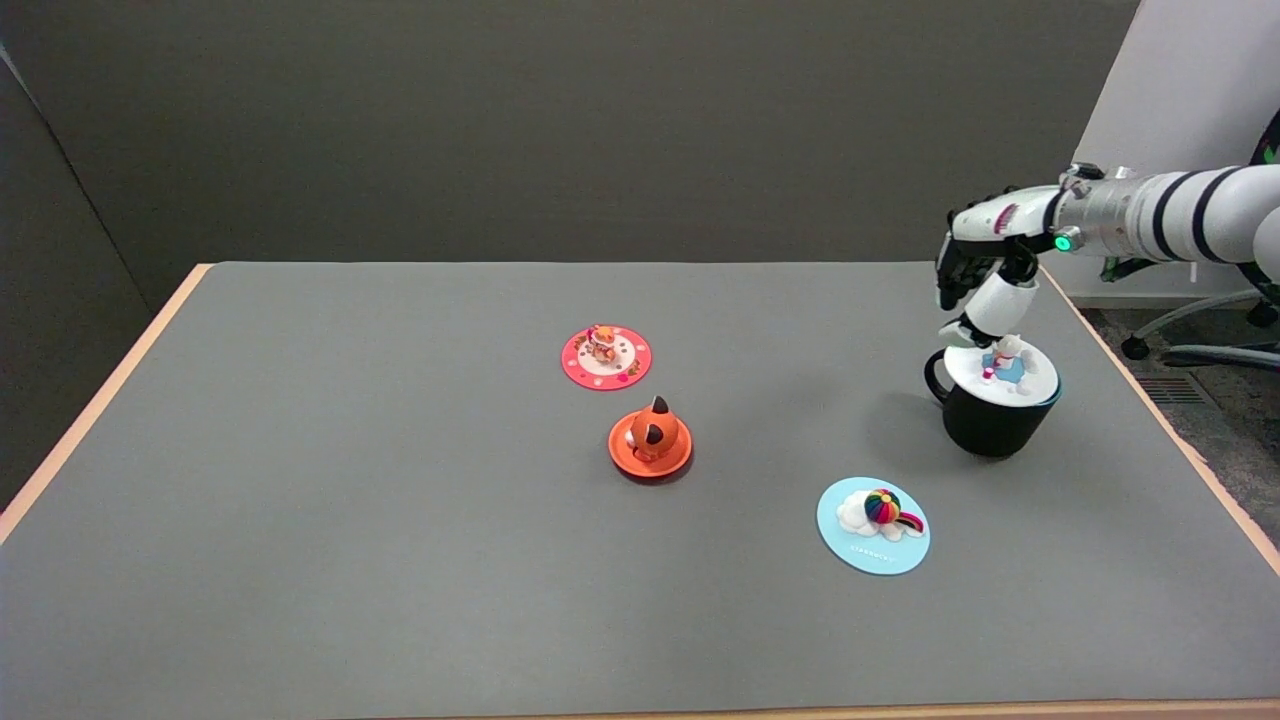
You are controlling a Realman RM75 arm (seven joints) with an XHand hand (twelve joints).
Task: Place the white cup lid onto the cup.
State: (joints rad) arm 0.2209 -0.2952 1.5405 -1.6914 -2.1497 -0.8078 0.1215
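The right arm (pixel 1190 215) is white with black bands and a silver metal wrist section carrying a glowing green light. Its hand (pixel 985 265) has a white shell, a small red marking, and black fingers (pixel 955 275) with white segments.

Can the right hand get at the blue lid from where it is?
Probably yes. The right hand hangs above the black cup, and the blue lid lies flat on open table nearer the camera, with nothing standing between them.

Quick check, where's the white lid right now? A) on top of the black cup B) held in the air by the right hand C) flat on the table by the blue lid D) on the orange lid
A: the white lid sits on the rim of the black cup, with the right hand just above its far edge.
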